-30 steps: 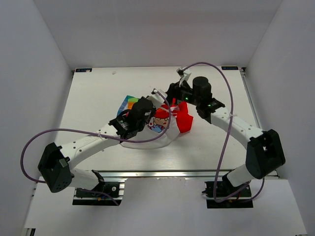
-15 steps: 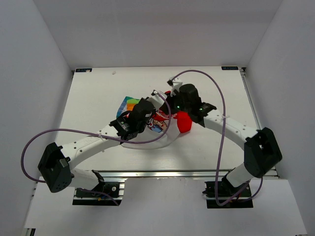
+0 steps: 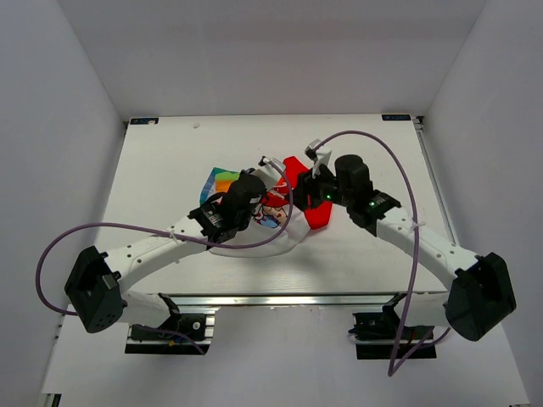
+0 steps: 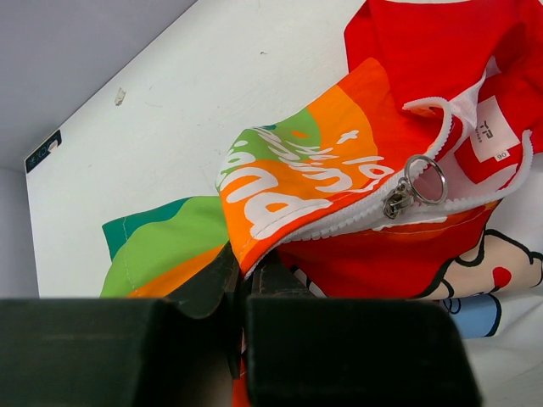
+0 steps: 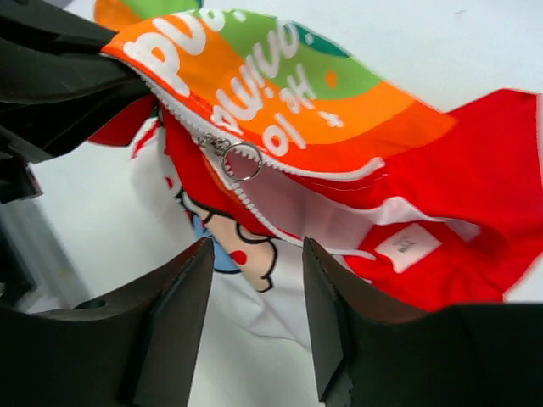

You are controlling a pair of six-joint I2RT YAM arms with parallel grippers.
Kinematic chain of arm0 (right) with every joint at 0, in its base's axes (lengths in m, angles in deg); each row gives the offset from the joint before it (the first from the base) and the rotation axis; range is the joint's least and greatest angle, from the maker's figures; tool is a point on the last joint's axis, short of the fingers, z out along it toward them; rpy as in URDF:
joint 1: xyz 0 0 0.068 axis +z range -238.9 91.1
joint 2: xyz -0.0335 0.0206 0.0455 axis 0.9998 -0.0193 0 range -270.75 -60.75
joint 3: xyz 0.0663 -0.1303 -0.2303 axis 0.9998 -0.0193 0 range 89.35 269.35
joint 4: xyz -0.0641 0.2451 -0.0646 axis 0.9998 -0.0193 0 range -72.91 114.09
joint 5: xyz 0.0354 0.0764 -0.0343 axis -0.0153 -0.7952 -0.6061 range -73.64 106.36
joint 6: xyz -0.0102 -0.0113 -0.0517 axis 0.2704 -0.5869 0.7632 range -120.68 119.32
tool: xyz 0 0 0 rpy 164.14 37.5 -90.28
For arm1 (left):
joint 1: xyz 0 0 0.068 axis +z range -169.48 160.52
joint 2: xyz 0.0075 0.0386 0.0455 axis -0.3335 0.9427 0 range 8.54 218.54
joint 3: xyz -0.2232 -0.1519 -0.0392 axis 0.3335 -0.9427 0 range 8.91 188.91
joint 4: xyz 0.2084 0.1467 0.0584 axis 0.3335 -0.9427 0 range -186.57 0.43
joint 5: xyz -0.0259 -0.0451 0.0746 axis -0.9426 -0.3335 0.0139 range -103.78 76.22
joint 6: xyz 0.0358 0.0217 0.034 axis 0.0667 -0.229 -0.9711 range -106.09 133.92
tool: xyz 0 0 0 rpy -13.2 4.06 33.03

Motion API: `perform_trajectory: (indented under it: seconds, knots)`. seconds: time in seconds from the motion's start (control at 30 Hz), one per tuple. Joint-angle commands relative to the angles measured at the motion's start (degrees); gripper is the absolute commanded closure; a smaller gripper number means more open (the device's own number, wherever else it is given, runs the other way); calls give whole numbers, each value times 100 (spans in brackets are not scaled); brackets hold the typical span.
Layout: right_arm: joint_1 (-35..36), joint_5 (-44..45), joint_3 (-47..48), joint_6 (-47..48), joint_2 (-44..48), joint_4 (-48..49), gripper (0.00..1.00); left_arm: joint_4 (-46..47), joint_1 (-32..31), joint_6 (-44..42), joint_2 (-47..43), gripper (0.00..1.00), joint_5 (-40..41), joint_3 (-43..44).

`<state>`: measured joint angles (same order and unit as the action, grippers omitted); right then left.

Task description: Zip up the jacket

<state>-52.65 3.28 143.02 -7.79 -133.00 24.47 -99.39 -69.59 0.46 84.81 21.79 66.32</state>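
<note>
The jacket (image 3: 265, 240) lies bunched mid-table, white with a red lining (image 3: 318, 212) and a rainbow hem (image 3: 222, 180). My left gripper (image 4: 242, 270) is shut on the hem's orange edge, right at the bottom end of the zipper, and holds it raised. The zipper slider with its ring pull (image 4: 424, 180) sits low on the teeth, and the front gapes open above it. My right gripper (image 5: 254, 280) is open, hovering just short of the ring pull (image 5: 243, 161), with nothing between its fingers (image 5: 327, 297). In the top view it (image 3: 307, 188) sits at the jacket's right side.
White walls enclose the table (image 3: 170, 153) on the left, back and right. The left arm's purple cable (image 3: 102, 227) loops over the near left, and the right arm's cable (image 3: 399, 170) arcs over the right side. The left gripper's body (image 5: 51, 76) crowds the right wrist view's upper left.
The right arm came in over the jacket from the back, then drew back toward the right; its jaws narrowed, then widened slightly. The left gripper kept its hold on the hem.
</note>
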Motion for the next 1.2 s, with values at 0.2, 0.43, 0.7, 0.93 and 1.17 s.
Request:
perform_trajectory:
  seconds: [0.2, 0.43, 0.7, 0.93, 1.17]
  knots:
    - [-1041, -3015, -216, -2310, -869, 2234, 40, 341, -52, 106, -358, 100, -112, -133]
    - [-1067, -3552, -305, -3682, -1326, 3257, 38, 394, -61, 150, -323, 100, -130, -151]
    - [-1067, -3491, -225, -3981, -1687, 3319, 38, 516, -52, 185, -508, 100, -191, -239]
    - [-1050, -3596, -94, -4289, -1907, 3749, 39, 499, -61, 220, -499, 100, -270, -230]
    - [-962, -3534, -76, -4508, -2012, 3951, 40, 464, -52, 220, -420, 100, -296, -177]
